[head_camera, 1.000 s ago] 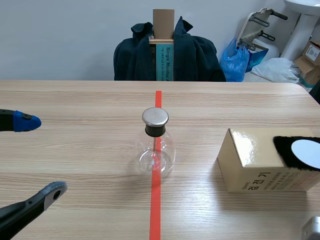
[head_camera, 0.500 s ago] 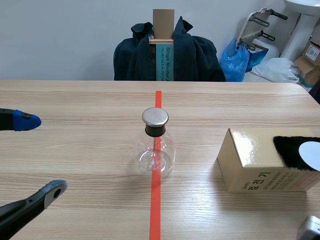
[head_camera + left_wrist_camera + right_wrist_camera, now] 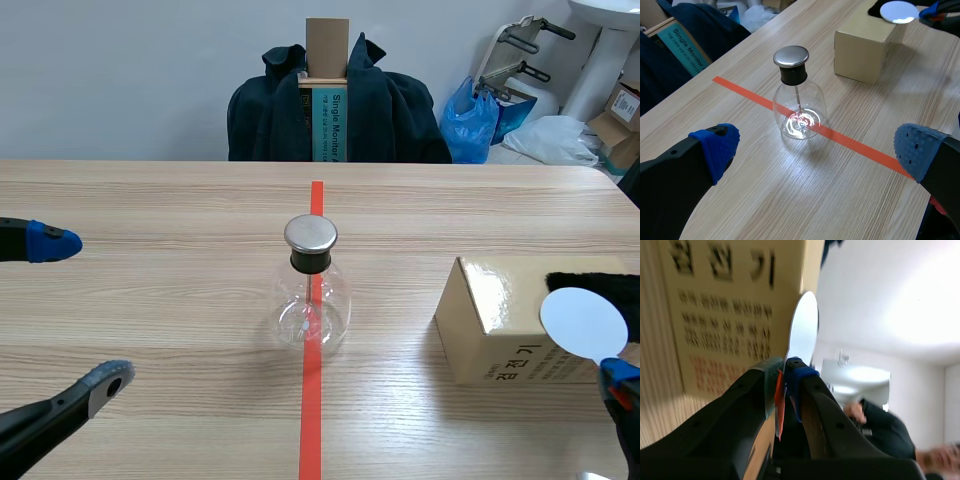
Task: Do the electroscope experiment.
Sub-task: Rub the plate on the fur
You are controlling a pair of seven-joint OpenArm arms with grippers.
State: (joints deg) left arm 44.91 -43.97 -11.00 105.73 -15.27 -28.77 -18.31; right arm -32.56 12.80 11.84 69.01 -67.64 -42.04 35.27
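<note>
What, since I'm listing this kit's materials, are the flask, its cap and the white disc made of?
Flask: apparently clear glass; the tape shows through and it glints. Cap: brushed metal by its dull grey sheen. Disc: smooth, matte white; plastic or coated metal, cannot tell.

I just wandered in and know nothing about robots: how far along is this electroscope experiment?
Done: the right tool is shut on the handle of the white disc, holding it up by the box with the black cloth.
In hand: only that disc; the left tool is open and empty.
Left: the disc is far from the metal cap of the flask, so bringing it there likely remains.
</note>
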